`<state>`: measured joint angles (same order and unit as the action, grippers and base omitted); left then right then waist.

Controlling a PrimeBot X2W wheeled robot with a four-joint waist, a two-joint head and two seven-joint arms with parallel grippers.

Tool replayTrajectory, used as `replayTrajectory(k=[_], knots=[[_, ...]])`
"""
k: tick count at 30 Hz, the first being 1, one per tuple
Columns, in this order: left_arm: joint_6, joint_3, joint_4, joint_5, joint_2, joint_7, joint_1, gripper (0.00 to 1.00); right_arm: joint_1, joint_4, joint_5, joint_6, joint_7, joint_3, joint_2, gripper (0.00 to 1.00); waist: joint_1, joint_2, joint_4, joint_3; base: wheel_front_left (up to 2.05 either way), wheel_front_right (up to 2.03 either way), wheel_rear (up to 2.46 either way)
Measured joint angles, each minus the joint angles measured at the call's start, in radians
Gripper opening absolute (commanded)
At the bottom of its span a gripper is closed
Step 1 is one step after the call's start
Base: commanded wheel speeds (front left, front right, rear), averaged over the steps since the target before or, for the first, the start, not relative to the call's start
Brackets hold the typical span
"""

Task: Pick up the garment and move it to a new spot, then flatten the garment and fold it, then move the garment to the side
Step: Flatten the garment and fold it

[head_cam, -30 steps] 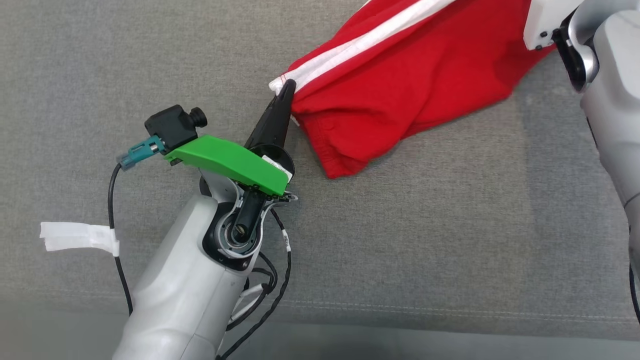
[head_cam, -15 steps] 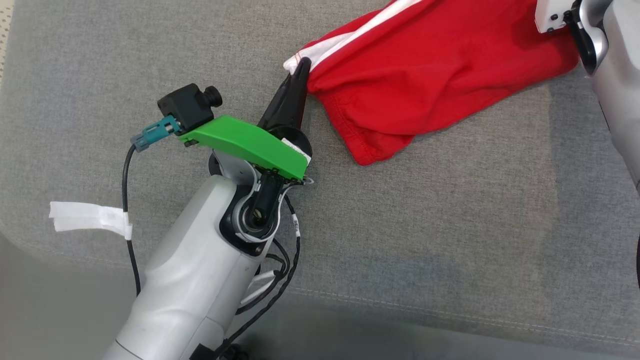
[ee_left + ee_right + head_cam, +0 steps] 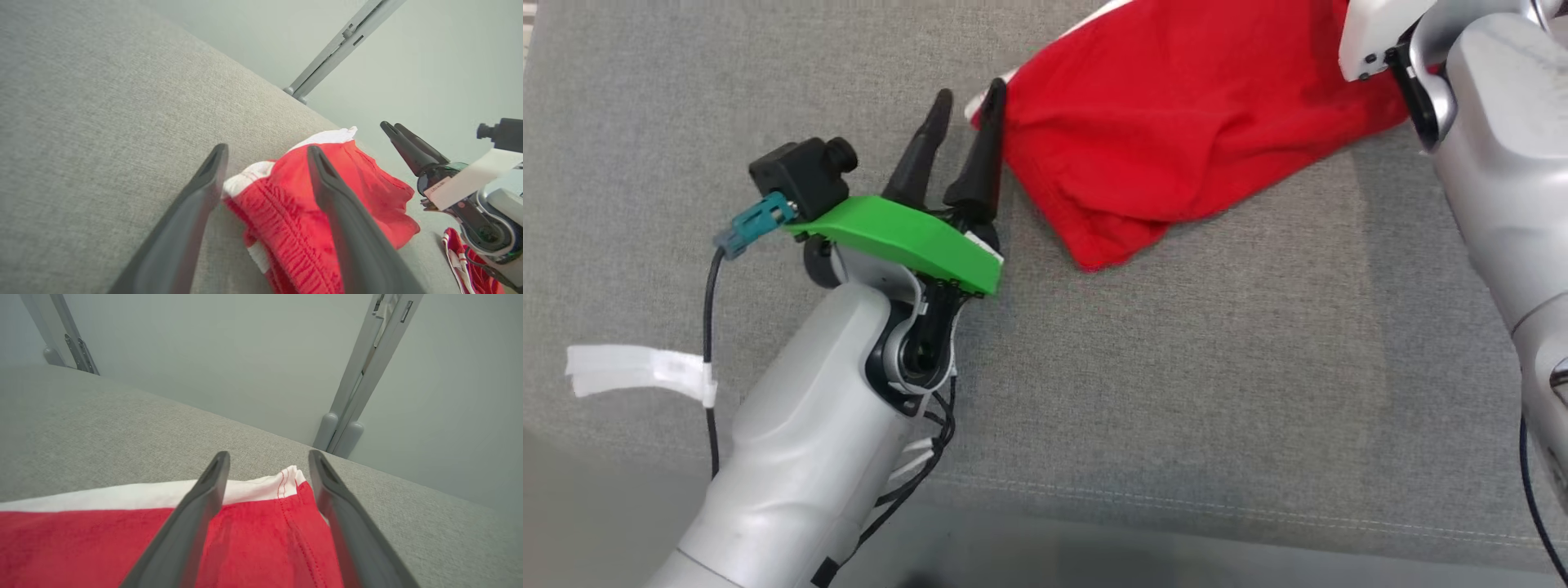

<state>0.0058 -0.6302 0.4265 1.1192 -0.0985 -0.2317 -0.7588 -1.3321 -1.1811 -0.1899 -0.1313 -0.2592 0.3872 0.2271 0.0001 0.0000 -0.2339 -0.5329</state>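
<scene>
Both tools stand spread, pinching nothing. The left tool [image 3: 968,91] has the red garment [image 3: 1176,114] at its fingertips, and the right tool [image 3: 268,455] hovers over its white-striped hem. The garment lies folded over on the grey cushion [image 3: 1217,367]. Flattening seems next: regrasp opposite corners and pull them apart.

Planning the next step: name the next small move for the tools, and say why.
Probably lift both tools clear of the garment. The left tool and right tool stand open, holding nothing, and the garment lies folded over on the cushion, the left one at its edge. Backing off first should avoid dragging it before flattening.
</scene>
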Motion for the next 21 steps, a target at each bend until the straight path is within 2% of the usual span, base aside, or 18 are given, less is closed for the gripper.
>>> replayTrajectory(k=[5, 11, 18, 21], knots=[[0.052, 0.037, -0.029, -0.124, -0.05, -0.026, 0.066, 1.0, 0.126, 0.158, -0.041, 0.0, -0.002, -0.023, -0.012, 1.0, 0.0, 0.0, 0.033, 0.051, 0.0, 0.0, 0.0], [0.116, 0.157, -0.127, -0.335, -0.073, -0.03, 0.208, 1.0, 0.294, 0.32, -0.064, 0.0, -0.002, -0.067, -0.031, 1.0, -0.0001, 0.0, 0.074, 0.128, 0.0, 0.0, 0.0], [0.14, 0.236, -0.201, -0.563, -0.082, -0.03, 0.371, 1.0, 0.486, 0.48, -0.072, 0.0, -0.002, -0.132, -0.081, 1.0, -0.0002, 0.0, 0.125, 0.223, 0.0, 0.0, 0.0], [0.14, 0.274, -0.22, -0.624, -0.079, -0.03, 0.438, 1.0, 0.559, 0.523, -0.068, 0.0, -0.002, -0.149, -0.104, 1.0, -0.0002, 0.0, 0.149, 0.261, 0.0, 0.0, 0.0]])
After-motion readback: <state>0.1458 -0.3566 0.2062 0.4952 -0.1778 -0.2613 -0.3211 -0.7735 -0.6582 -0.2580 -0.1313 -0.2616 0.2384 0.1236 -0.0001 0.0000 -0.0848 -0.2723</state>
